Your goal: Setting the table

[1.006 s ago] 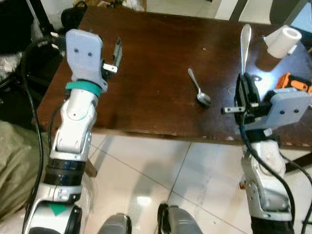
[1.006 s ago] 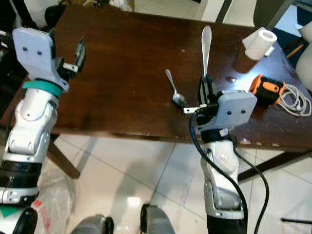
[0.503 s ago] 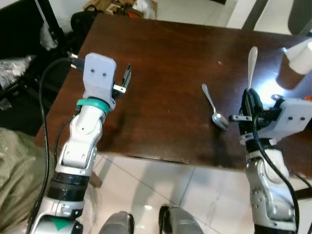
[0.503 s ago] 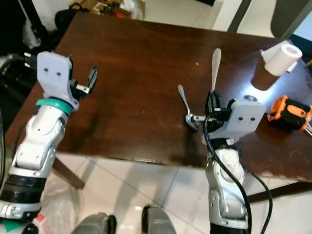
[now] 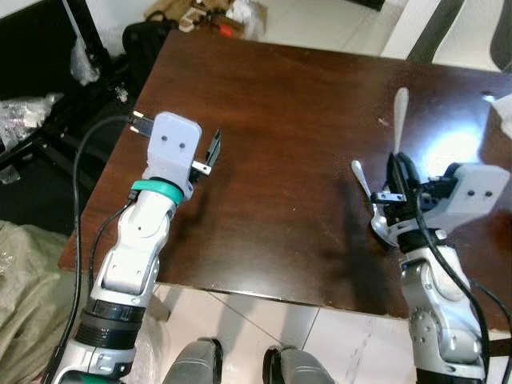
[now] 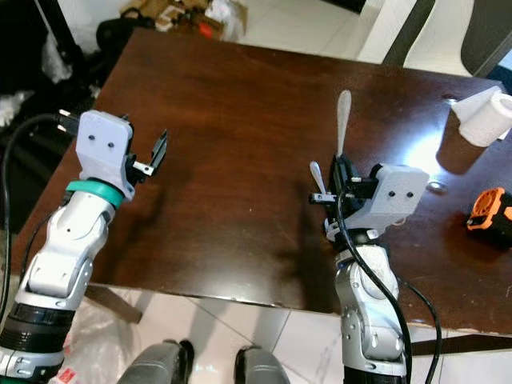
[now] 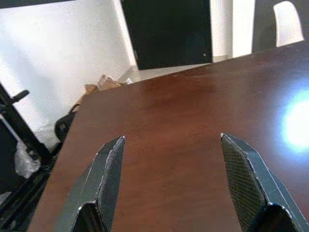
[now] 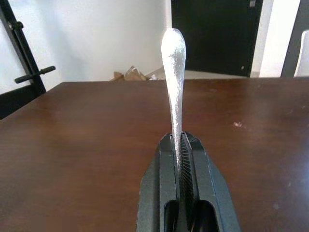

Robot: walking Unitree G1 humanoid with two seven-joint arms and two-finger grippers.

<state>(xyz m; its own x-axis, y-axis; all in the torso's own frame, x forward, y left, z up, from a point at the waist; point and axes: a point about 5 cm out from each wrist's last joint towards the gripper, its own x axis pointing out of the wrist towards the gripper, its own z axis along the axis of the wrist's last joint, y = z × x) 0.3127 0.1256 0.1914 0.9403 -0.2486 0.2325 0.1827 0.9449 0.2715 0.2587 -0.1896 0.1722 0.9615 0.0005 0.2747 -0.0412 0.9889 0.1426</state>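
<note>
My right gripper (image 6: 339,171) is shut on a silver utensil (image 8: 174,67) whose flat handle sticks up and away from me over the dark wooden table (image 5: 296,104). A second silver spoon (image 5: 359,172) lies on the table right beside that gripper, its bowl partly hidden behind the fingers. My left gripper (image 5: 214,149) hovers open over the table's left part with nothing between its fingers (image 7: 108,169). In the left wrist view bare wood lies ahead.
A white paper roll (image 6: 488,120) and an orange-and-black tool (image 6: 490,210) sit at the table's right end. The table's near edge (image 5: 240,290) runs just before my legs. Bags and clutter (image 5: 144,40) lie on the floor beyond the left corner.
The camera has moved forward and the table now takes up more of the picture. My right gripper, still holding the utensil, now stands against the lying spoon. The left gripper stays open.
</note>
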